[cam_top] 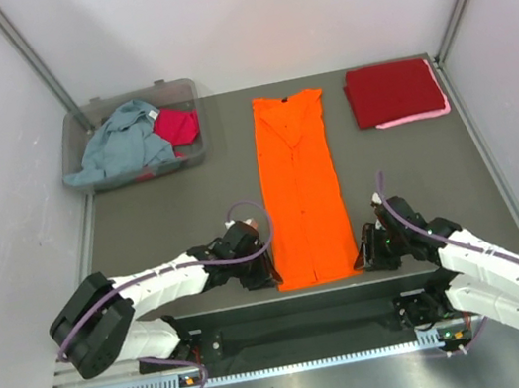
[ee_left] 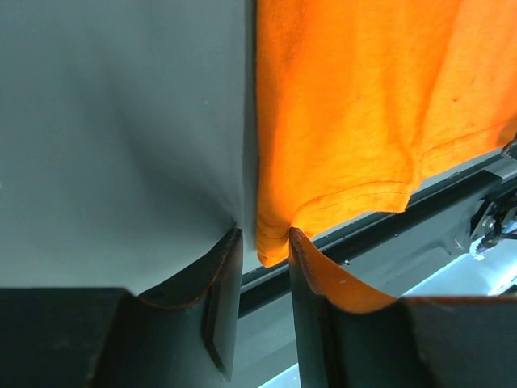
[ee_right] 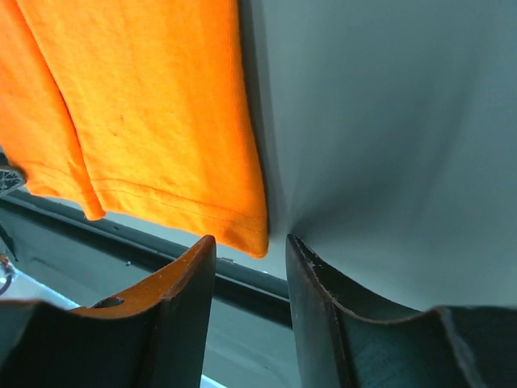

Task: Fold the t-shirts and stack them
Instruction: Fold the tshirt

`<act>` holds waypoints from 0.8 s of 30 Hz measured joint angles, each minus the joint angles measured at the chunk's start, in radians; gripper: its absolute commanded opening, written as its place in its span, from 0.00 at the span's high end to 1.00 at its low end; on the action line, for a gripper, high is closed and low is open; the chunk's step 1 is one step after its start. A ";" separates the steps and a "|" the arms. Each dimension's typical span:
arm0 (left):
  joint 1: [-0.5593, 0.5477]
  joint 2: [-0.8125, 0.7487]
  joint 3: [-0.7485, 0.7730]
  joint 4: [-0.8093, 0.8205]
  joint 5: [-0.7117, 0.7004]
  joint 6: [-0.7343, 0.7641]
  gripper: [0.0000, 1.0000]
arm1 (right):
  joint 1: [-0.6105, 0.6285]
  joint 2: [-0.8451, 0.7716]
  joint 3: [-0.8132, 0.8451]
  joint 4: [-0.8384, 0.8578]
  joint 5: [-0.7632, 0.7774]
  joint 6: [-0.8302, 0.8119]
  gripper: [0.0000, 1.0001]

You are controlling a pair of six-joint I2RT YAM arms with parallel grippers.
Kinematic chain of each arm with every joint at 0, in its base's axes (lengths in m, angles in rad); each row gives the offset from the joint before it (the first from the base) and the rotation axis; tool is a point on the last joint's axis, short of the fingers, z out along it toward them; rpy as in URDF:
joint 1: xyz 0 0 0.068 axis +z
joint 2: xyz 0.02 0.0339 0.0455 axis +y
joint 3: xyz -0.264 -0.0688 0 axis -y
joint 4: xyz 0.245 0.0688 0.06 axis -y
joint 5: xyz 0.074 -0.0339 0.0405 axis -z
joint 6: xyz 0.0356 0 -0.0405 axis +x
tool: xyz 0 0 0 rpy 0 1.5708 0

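The orange t-shirt (cam_top: pixel 301 187) lies flat at the centre of the table (cam_top: pixel 164 221). It is folded lengthwise into a narrow strip, collar at the far end and hem at the near edge.

I see the left gripper (ee_left: pixel 264 234) at the near left hem corner. Its jaws stand apart, with the cloth corner in the gap and not pinched. The right gripper (ee_right: pixel 250 240) is at the near right hem corner. Its jaws are likewise apart, with the corner just ahead of the gap and unclamped.

At far right, a folded dark red t-shirt (cam_top: pixel 390 90) lies on a pink t-shirt (cam_top: pixel 417 116), only the edge of which shows. At far left, a clear bin (cam_top: pixel 178 85) holds a crumpled grey-blue t-shirt (cam_top: pixel 120 146) and a magenta t-shirt (cam_top: pixel 175 125).
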 measured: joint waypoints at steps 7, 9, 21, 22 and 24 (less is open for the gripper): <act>0.000 0.002 -0.014 0.023 0.015 -0.018 0.75 | 0.000 -0.002 -0.009 0.018 -0.006 0.012 0.64; 0.000 0.002 -0.014 0.029 0.023 -0.021 0.79 | 0.000 -0.002 -0.010 0.018 -0.006 0.017 0.66; 0.000 0.014 -0.015 0.041 0.036 -0.034 0.78 | -0.001 -0.055 -0.048 0.015 -0.006 0.035 1.00; 0.000 0.013 -0.015 0.040 0.036 -0.035 0.72 | -0.001 -0.062 -0.051 0.016 -0.005 0.035 1.00; 0.000 0.012 -0.015 0.034 0.032 -0.035 0.64 | -0.001 -0.072 -0.056 0.016 -0.006 0.036 1.00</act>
